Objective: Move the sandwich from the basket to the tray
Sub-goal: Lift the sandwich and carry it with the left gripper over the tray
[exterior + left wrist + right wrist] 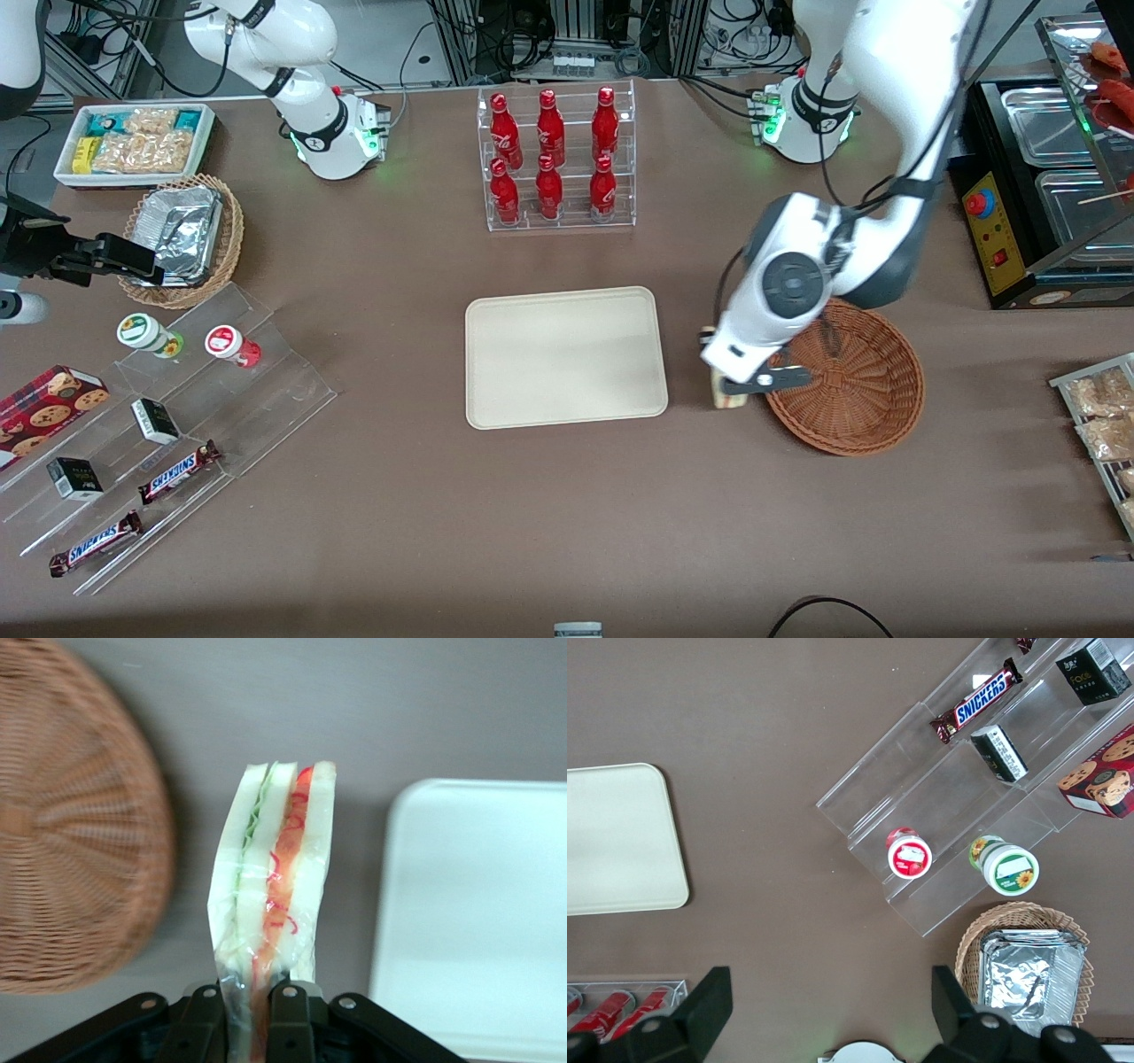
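As I hold the left arm over the strip of bare table between basket (pixel 846 381) and tray (pixel 565 356), the gripper (pixel 252 1014) has its fingers pinched in on the sandwich (pixel 270 904), clamping the wedge by one end so the rest juts out past the fingertips, red and green filling showing along the cut edge; the wrist camera shows a clear film wrap around the bread, so I judge it slick as well as soft; it looks light and easily crushed, and the filling could squeeze out under a hard grip; a hold across the two flat bread faces, as it has now, seems the safest place to take it, and a gentle one; in the front view the sandwich (pixel 726 394) hangs just beneath the claw, outside the basket's rim, beside it on the tray's side and apart from the tray's near edge; the basket looks empty and the tray bare, so the carry to the tray is under way, not yet done.
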